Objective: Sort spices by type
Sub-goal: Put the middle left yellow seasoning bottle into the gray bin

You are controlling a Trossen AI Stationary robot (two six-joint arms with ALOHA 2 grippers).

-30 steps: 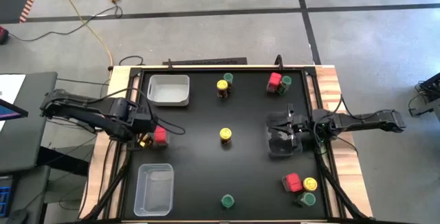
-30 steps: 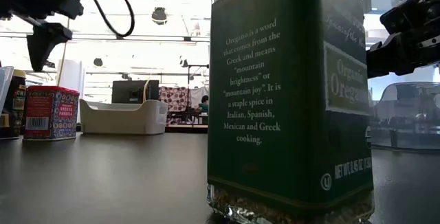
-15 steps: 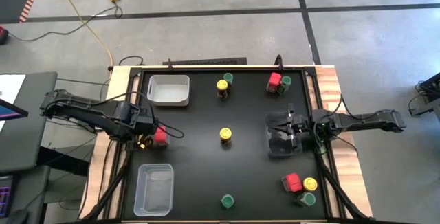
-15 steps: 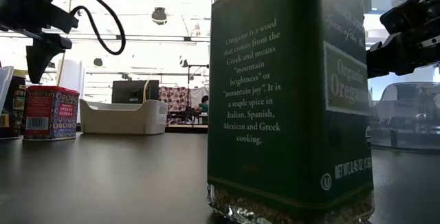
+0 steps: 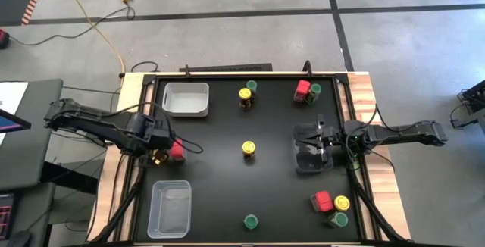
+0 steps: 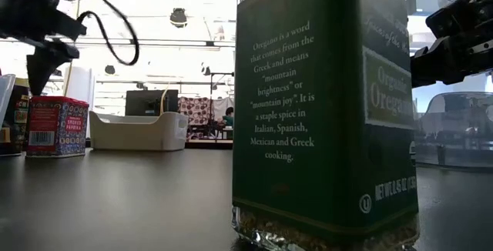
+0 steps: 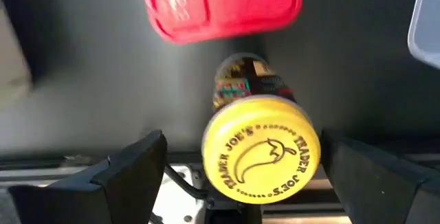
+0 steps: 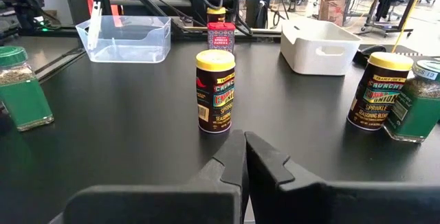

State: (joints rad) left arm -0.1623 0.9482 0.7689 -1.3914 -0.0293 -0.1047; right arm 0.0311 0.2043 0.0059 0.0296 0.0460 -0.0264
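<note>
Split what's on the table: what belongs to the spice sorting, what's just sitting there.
Job:
yellow-lidded jars
green-lidded jars
red tins
left gripper, open around a yellow-lidded jar

Just there:
white bin
clear bins
right gripper, shut

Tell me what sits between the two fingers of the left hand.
A yellow-lidded jar stands between the open fingers of the left hand, with the red tin just beyond it. The left wrist view shows this.

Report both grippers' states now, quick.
Left gripper: open, fingers on either side of the yellow-lidded jar, not gripping it.
Right gripper: shut, holding nothing.
</note>
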